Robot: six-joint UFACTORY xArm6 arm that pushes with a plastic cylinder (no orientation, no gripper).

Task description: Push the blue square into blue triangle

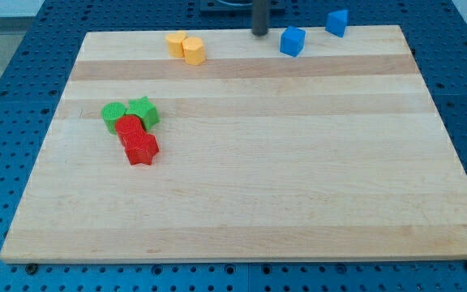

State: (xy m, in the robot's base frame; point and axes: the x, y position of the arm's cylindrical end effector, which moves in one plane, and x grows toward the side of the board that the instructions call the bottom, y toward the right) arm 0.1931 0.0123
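Sitting near the view's top edge of the wooden board (242,162), the blue square (293,40) is my landmark for everything else. It rests flat, turned a little so 1 corner points toward the view's bottom; its sides look about equal, so I cannot make out any long axis. The blue triangle (337,22) lies near it, up and toward the view's right, right at the board's top edge, with a clear strip of wood between the 2. Which way the triangle's point faces is too small to tell.

My tip (259,34) stands just to the view's left of the blue square, close beside it but apart, with a narrow gap showing. The rod is a plain dark stick with nothing that opens or closes, and it holds nothing.

Further to the view's left of the blue square, 2 yellow blocks (186,47) sit touching each other near the top edge. Well away from the square, toward the view's lower left, 2 green blocks (130,113) and 2 red blocks (137,139) are bunched together, the red pair below the green pair.
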